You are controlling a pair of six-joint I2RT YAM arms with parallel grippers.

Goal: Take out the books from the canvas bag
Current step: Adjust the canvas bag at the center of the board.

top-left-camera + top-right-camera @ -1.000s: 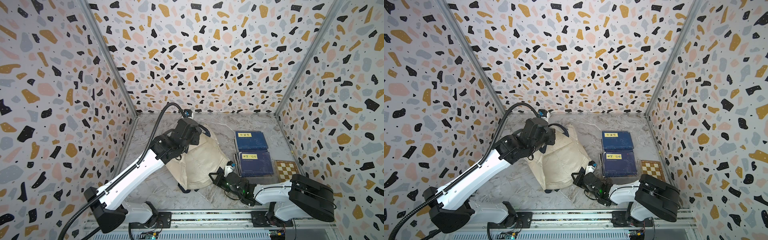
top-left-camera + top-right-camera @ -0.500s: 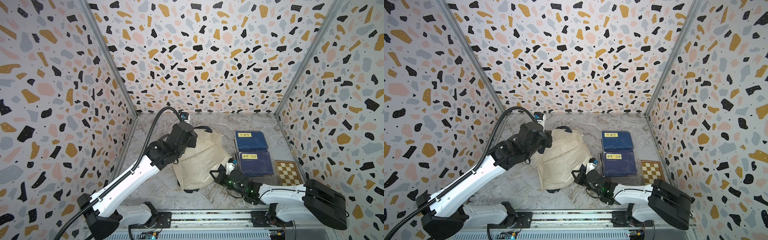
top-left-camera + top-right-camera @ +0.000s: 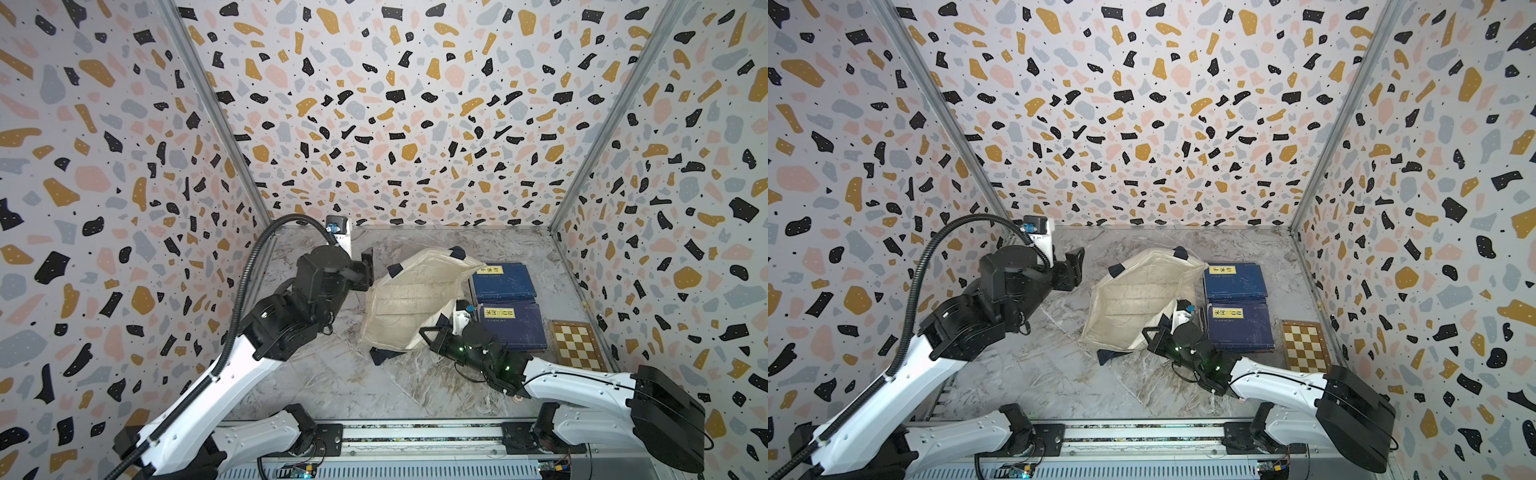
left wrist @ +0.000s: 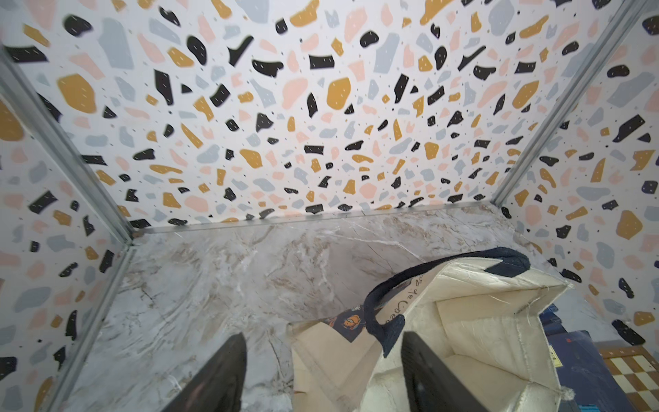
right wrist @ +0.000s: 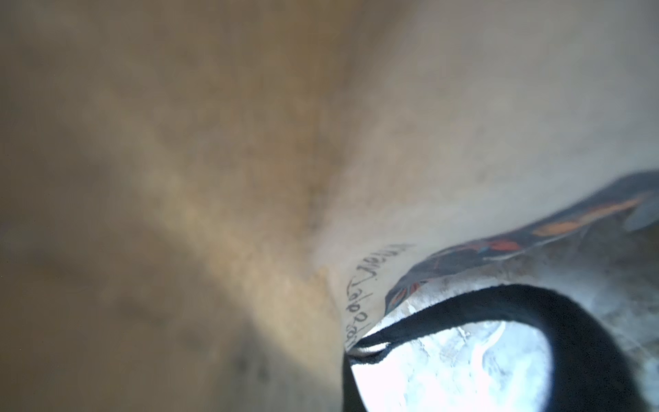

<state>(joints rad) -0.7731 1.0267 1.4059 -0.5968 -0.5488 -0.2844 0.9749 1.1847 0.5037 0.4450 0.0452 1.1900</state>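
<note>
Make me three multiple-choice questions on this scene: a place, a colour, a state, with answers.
1. Where does the checkered board lie? A) by the left wall B) beside the books, toward the right wall C) under the left arm
2. What colour are the books' labels? A) yellow B) red C) white
3. How is the left pincer? A) shut on a strap B) shut on a book C) open, off the canvas bag
Answers: B, it lies past the books; A, each top cover bears a yellow strip; C, its jaws stand apart, table showing before the bag.

White-shelled arms (image 3: 232,374), black joints (image 3: 286,324), ribbed black cable (image 3: 243,291), green lights (image 3: 459,350).
</note>
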